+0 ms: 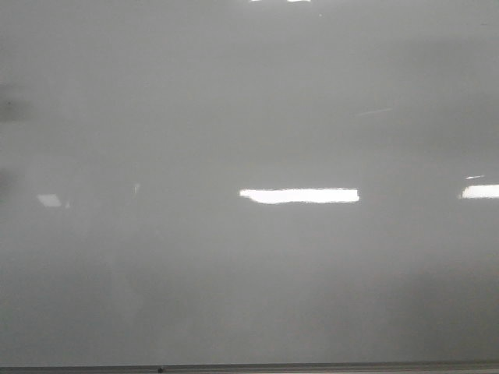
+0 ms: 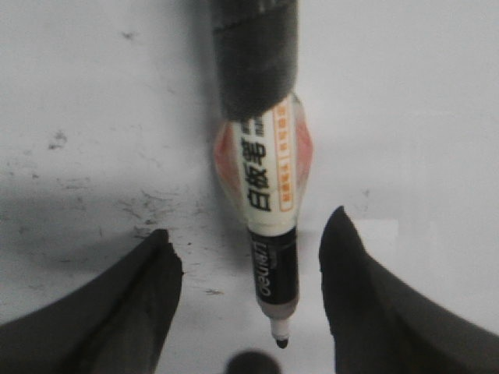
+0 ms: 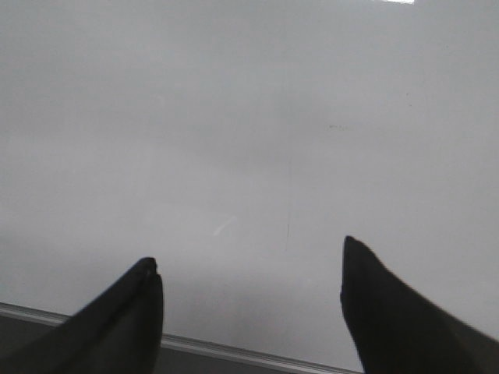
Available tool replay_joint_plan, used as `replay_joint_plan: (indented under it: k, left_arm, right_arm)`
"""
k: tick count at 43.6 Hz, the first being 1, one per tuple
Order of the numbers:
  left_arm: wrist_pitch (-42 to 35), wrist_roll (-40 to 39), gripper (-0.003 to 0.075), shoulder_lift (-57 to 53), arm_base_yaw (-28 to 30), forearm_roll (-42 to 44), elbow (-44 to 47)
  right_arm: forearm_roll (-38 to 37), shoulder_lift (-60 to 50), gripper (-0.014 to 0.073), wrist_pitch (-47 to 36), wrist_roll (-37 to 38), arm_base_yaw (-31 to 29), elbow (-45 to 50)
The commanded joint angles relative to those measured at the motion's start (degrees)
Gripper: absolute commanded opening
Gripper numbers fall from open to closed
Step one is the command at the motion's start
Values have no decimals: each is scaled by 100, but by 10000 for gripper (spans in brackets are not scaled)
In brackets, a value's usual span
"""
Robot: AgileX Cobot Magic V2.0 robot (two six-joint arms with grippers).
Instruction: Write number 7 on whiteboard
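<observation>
A: Whiteboard (image 1: pixel 249 93)?
B: Fills the whole front view, pale grey and glossy. Thin metal bottom edge (image 1: pixel 312 367) along 6 o'clock.

A: Marks on it?
B: Only glare to report from the front: a bright strip (image 1: pixel 299 195) just off centre toward 4 o'clock, a second one (image 1: pixel 480 191) cut off at 3 o'clock, a dim patch (image 1: pixel 49 200) toward 9 o'clock.

A: Left jaws?
B: Released, spread wide. Dark fingertips (image 2: pixel 156 269) on either side of a whiteboard marker (image 2: pixel 269 195), neither touching it. Uncapped, black tip (image 2: pixel 281 341) pointing at the white surface. White label with printed characters and orange trim, black lower barrel, upper end inside a dark sleeve (image 2: pixel 257 54). Cannot tell whether the tip meets the surface.

A: And that surface?
B: White, with grey smudges and small dark specks (image 2: pixel 144 206) on one side of the marker.

A: Right jaws?
B: Released as well, fingertips (image 3: pixel 144 292) well apart with nothing between them. Facing the board's lower part, its metal edge showing between and beside them
</observation>
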Motion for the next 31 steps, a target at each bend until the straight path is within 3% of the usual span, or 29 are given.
replay_joint_plan:
  k: [1, 14, 23, 31]
  left_arm:
    - [-513, -25, 298, -110, -16, -54, -183]
    - [-511, -25, 94, -110, -16, -54, -183]
    - [-411, -25, 17, -211, -16, -54, -183]
    - [346, 104, -20, -785, -16, 28, -268]
  right_arm:
    - [28, 14, 510, -392, -50, 11, -157]
    - [28, 14, 510, -392, -50, 11, -157]
    - [28, 14, 510, -391, -50, 11, -157]
    - [28, 14, 510, -337, -50, 11, -211]
